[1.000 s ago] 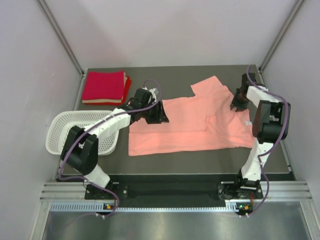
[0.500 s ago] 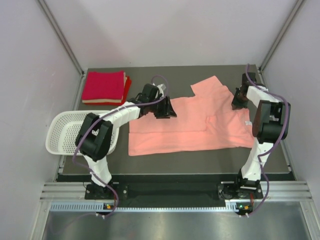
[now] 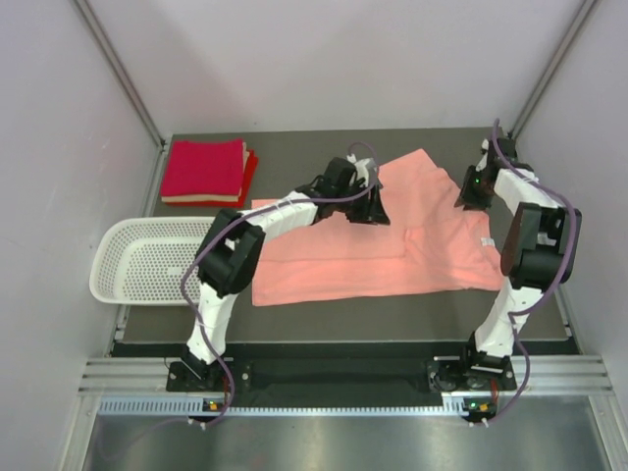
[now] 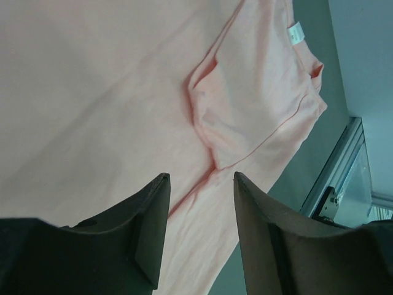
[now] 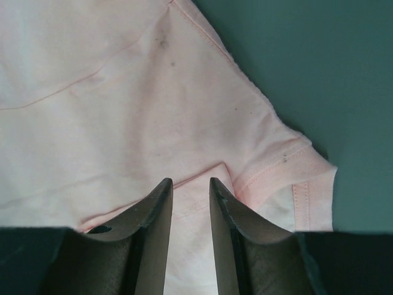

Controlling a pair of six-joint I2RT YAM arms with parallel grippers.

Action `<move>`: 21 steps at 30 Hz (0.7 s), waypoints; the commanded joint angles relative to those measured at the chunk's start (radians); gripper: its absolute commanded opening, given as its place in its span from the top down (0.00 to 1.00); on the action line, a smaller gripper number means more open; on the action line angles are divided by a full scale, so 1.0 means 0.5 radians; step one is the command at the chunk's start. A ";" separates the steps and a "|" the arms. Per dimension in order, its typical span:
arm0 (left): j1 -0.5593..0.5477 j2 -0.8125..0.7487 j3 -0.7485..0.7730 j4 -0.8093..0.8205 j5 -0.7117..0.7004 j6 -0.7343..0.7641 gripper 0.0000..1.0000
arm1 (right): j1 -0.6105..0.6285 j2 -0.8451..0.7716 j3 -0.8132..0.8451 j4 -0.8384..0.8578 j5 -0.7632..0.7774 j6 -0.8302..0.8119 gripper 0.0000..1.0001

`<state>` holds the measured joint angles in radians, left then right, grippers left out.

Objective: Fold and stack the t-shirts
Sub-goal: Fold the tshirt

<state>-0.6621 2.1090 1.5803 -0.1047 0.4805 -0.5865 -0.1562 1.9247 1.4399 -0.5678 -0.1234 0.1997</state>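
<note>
Sweeping across, the left gripper (image 3: 377, 210) has slid toward 3 o'clock over the salmon-pink t-shirt (image 3: 392, 257), jaws part open, gripping nothing. That tee lies spread out mid-table, one sleeve pointing to 12 o'clock. The right gripper (image 3: 469, 192) sits at the tee's 2 o'clock corner, fingers a narrow gap apart above the shoulder by the collar. The folded red t-shirts (image 3: 203, 169) are stacked at the table's 10 o'clock corner.
</note>
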 commanded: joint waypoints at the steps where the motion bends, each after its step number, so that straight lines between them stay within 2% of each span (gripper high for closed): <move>1: -0.066 0.153 0.272 0.041 -0.013 0.090 0.49 | -0.071 -0.051 0.047 0.022 -0.189 -0.089 0.69; 9: -0.185 0.445 0.573 0.050 -0.154 0.115 0.50 | -0.163 0.028 0.072 -0.021 -0.275 -0.108 0.69; 15: -0.244 0.586 0.647 0.071 -0.231 0.127 0.50 | -0.203 0.004 0.004 0.016 -0.287 -0.151 0.68; 19: -0.247 0.654 0.730 0.047 -0.231 0.115 0.50 | -0.289 0.022 -0.085 0.108 -0.495 -0.154 0.67; 21: -0.247 0.672 0.766 0.047 -0.219 0.102 0.49 | -0.295 0.025 -0.109 0.120 -0.489 -0.172 0.67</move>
<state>-0.7811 2.4336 1.9057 -0.1055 0.3782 -0.5465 -0.2760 1.9251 1.3987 -0.5449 -0.3168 0.1413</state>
